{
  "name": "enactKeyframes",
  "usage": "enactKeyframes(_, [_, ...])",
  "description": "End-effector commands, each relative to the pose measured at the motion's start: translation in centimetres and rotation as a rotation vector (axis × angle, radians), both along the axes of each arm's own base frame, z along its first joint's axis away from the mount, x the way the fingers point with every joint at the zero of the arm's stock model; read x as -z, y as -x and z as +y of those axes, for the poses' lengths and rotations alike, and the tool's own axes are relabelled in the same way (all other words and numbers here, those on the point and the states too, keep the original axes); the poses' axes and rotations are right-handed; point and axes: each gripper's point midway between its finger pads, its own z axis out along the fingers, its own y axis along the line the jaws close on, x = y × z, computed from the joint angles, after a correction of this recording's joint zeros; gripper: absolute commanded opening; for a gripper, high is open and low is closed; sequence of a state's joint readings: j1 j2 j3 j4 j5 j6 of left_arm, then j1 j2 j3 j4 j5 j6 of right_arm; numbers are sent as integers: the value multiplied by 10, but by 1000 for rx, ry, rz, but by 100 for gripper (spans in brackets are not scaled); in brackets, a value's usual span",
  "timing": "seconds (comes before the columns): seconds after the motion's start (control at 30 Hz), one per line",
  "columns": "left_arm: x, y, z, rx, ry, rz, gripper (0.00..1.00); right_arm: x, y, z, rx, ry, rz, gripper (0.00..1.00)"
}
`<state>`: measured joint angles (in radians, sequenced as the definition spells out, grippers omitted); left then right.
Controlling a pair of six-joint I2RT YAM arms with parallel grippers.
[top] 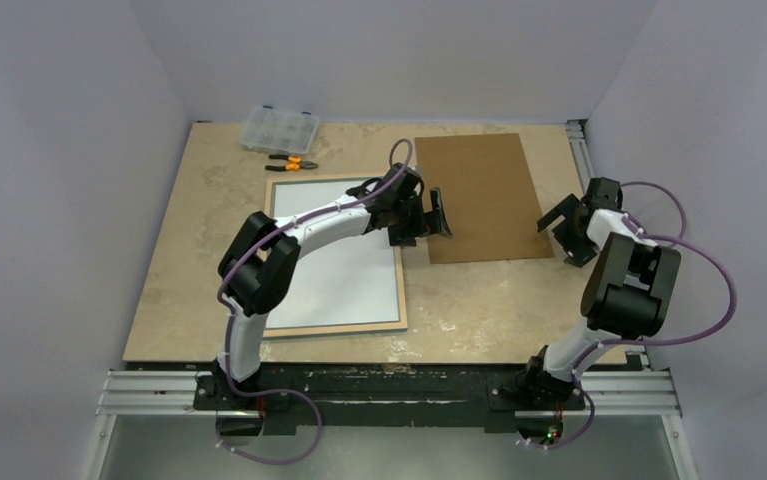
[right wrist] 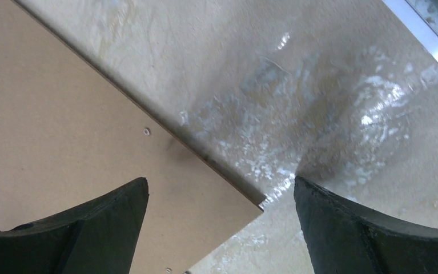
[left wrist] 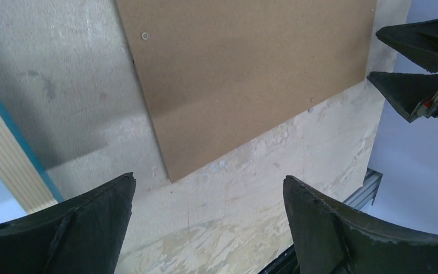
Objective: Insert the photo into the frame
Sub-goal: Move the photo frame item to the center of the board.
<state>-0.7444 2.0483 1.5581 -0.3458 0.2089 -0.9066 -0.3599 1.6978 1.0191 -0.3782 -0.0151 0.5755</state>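
The frame (top: 337, 326) lies flat at centre left, light wood side up; its blue and wood edge shows in the left wrist view (left wrist: 11, 154). A plain white sheet (top: 344, 275), the photo with its white back up, fills the frame's opening; no print shows. My left gripper (top: 427, 225) is open and empty, just right of the middle of the frame's right side, over the near left corner of the brown backing board (top: 484, 195). In the left wrist view (left wrist: 208, 180) bare table lies between its fingers. My right gripper (top: 564, 232) is open and empty over the board's near right corner (right wrist: 245, 197).
The backing board (left wrist: 250, 74) lies flat at the back right of the table. A clear compartment box (top: 279, 127) and orange-handled pliers (top: 292, 162) sit at the back left. An aluminium rail (top: 579, 150) runs along the table's right edge.
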Motion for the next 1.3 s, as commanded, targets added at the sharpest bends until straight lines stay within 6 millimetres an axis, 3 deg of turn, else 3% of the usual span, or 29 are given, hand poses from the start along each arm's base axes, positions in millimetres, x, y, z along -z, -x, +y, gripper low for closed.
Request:
enactKeyframes(0.0, [5, -17, -5, -34, -17, -18, 97, 5, -20, 11, -50, -100, -58, 98])
enactKeyframes(0.33, [36, -25, -29, -2, -8, 82, 96, 32, -5, 53, -124, -285, -63, 96])
enactKeyframes(0.57, [32, -21, -35, 32, 41, 89, 95, 38, 18, 90, -219, -341, -46, 95])
enactKeyframes(0.73, [8, -17, -33, 59, 80, 43, 94, 34, 40, 103, -262, -366, -38, 95])
enactKeyframes(1.0, [-51, -3, -32, 127, 161, -36, 92, 35, 76, 133, -340, -427, -12, 94])
enactKeyframes(1.27, [-99, 30, -7, 163, 170, -84, 92, 25, 88, 166, -455, -471, -5, 94])
